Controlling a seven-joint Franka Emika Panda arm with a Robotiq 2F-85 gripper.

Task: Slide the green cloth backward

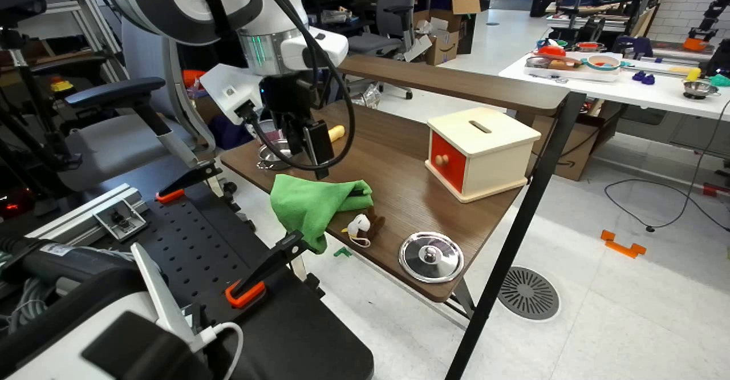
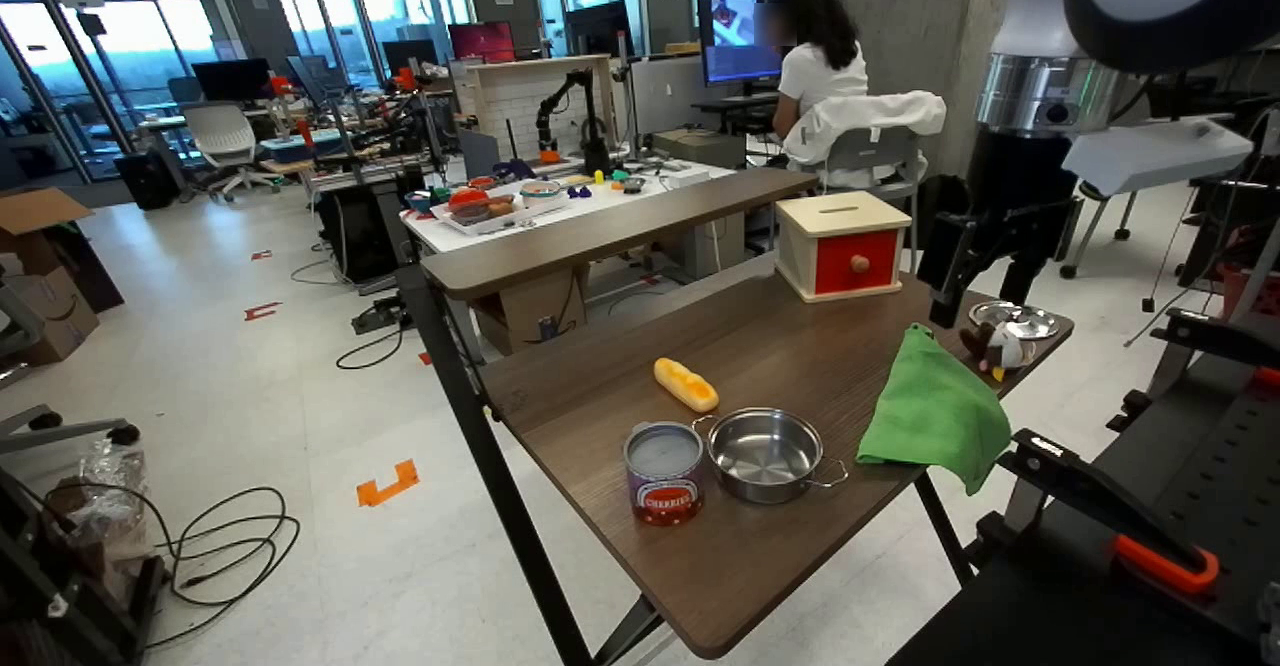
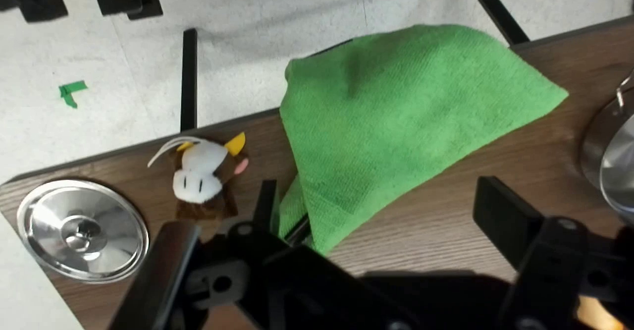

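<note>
One green cloth (image 3: 396, 122), one plush toy (image 3: 199, 179), one metal lid (image 3: 83, 231), one metal pot (image 2: 765, 454), one cherry can (image 2: 665, 478), one bread loaf (image 2: 686, 385) and one wooden box (image 1: 483, 156): seven things on one desk (image 2: 790, 346). The box carries one red drawer (image 2: 837, 261), one knob (image 2: 859, 264) and one slot (image 1: 480, 126) (each counted once, though both exterior views show it). There are two fingers (image 3: 507, 218), two black-and-orange clamps (image 1: 267, 270) and one seated person (image 2: 825, 74).

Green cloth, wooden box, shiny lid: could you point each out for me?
Green cloth (image 3: 391, 122): wrist view, middle of its fabric.
Wooden box (image 2: 838, 251): in an exterior view, red front panel.
Shiny lid (image 1: 431, 254): in an exterior view, central knob.
</note>
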